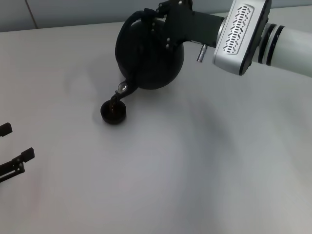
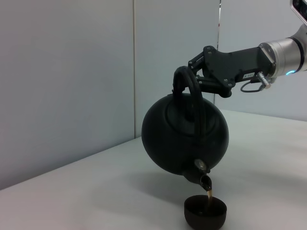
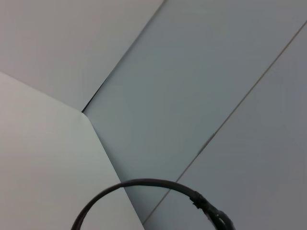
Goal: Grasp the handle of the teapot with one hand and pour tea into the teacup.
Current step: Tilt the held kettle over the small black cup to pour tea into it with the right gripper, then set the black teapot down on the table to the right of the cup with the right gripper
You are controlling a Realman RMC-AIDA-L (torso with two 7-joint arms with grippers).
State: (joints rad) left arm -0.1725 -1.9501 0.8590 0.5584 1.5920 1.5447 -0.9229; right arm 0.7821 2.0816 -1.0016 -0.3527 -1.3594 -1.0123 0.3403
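Note:
The round matte-black teapot (image 1: 148,53) hangs in the air, tilted spout-down, above the white table (image 1: 195,170). My right gripper (image 1: 163,22) is shut on the handle (image 2: 189,81), the black arched hoop over the pot. A thin stream of tea runs from the spout (image 2: 205,180) into the small dark teacup (image 1: 113,111), which stands on the table right below it. The left wrist view shows the teapot (image 2: 184,136) and the teacup (image 2: 205,212) from the side. In the right wrist view only an arc of the handle (image 3: 144,183) shows. My left gripper (image 1: 12,156) hangs open above the table, at the head view's left edge.
A pale panelled wall (image 2: 67,72) stands behind the table's far edge. The table surface around the teacup is bare white.

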